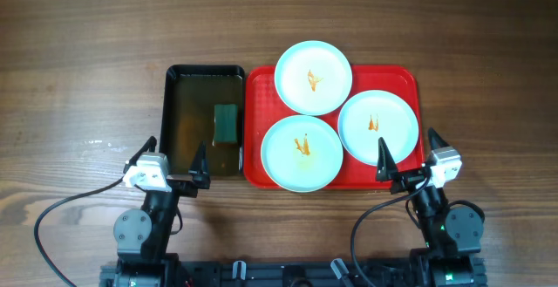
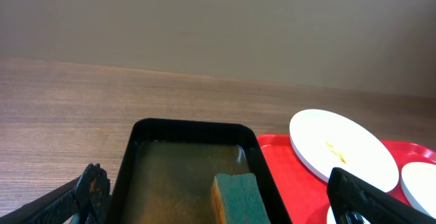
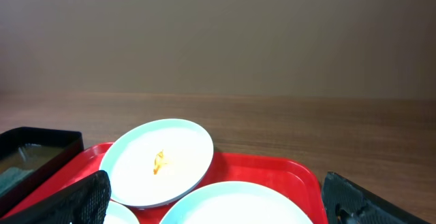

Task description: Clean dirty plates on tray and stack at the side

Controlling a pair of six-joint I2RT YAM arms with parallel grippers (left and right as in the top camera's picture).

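The plates sit three together on the tray (image 1: 258,104): one at the far side (image 1: 313,78), one near left (image 1: 302,152), one at the right (image 1: 377,127), each with an orange smear at centre. Their rims crowd each other, touching or slightly overlapping; I cannot tell which lies over which. The far one overhangs the tray's far edge and, in the left wrist view, looks a little tilted.

I judge them stiff and fairly light, with a smooth glazed face that will turn slippery once wet, and likely to chip if dropped. The only real hold is the shallow rim, pinched across its edge. The right plate's near edge is the closest free stretch of rim for me.

Just left of the tray is the black tub (image 1: 171,104) of water, with the green sponge (image 1: 227,123) lying in it. The sponge should be soft and heavy with water.

The right jaws are spread wide and empty, hovering over the tray's near right corner, just beside the right plate and touching nothing. The left jaws are equally wide and empty, straddling the tub's near end above the table (image 1: 70,60).
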